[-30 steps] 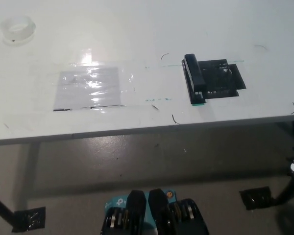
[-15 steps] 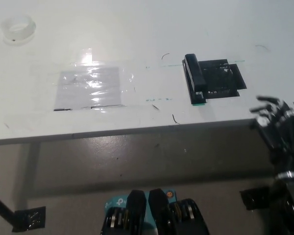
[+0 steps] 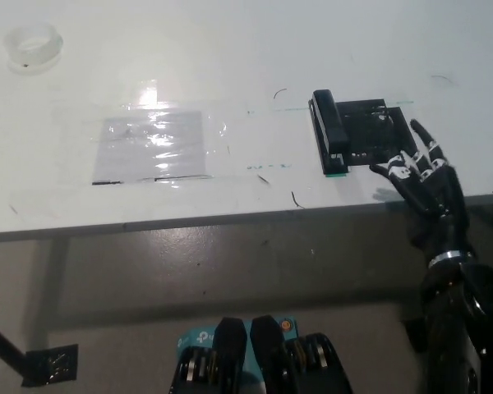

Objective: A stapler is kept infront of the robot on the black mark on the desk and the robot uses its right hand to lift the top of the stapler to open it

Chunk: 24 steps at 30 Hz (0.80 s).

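Observation:
A black stapler lies closed on the left edge of the black mark on the white desk, its long axis running away from me. My black right hand hovers over the desk's front edge, right of and nearer than the stapler, fingers spread apart and holding nothing. Its fingertips reach the lower right corner of the black mark. It does not touch the stapler. My left hand is out of view.
A roll of clear tape sits at the far left of the desk. A shiny taped plastic patch lies left of centre. The desk's front edge runs across the middle, with grey floor below.
My right arm has risen from the bottom right corner and moved up and left, so the open hand now reaches over the desk edge beside the black mark. The stapler has not moved.

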Motion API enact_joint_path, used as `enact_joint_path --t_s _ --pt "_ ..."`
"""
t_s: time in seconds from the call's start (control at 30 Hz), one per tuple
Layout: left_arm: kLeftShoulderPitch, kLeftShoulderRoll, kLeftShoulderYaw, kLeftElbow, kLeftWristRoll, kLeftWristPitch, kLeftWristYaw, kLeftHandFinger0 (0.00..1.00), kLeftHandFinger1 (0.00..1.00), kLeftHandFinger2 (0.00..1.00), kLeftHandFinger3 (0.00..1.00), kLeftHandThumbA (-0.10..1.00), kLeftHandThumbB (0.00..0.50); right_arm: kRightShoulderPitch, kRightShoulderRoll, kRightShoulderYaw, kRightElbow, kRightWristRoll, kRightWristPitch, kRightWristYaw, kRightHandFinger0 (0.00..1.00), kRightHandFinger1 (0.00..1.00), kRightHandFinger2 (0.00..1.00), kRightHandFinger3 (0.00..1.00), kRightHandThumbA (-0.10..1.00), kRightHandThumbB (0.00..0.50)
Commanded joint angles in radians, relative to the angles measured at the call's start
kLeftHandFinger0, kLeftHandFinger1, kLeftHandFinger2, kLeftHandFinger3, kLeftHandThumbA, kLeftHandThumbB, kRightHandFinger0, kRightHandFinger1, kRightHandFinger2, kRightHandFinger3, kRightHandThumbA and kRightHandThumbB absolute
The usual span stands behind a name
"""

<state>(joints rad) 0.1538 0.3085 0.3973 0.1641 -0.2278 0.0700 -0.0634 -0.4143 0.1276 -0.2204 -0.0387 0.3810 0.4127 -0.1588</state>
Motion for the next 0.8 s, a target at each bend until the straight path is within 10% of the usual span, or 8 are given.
enact_joint_path --t_s 0.0,0.37,0.77 --pt "-0.003 0.01 0.005 -0.02 -0.01 -0.014 0.001 0.41 0.49 0.63 0.77 0.95 0.081 -0.07 0.03 -0.034 0.025 0.29 0.057 -0.117 0.72 0.73 0.88 1.0 0.56 0.0" --pt "-0.013 0.01 0.008 -0.005 -0.017 -0.027 -0.002 0.39 0.48 0.61 0.73 0.95 0.139 -0.086 0.115 -0.1 0.055 0.442 0.057 -0.261 0.86 0.92 0.99 1.0 0.77 0.0" --pt "-0.017 0.019 0.007 -0.004 -0.018 -0.032 -0.01 0.4 0.5 0.66 0.78 0.99 0.111 -0.129 0.176 -0.118 0.083 0.495 0.057 -0.336 0.84 0.91 0.94 1.0 0.7 0.0"
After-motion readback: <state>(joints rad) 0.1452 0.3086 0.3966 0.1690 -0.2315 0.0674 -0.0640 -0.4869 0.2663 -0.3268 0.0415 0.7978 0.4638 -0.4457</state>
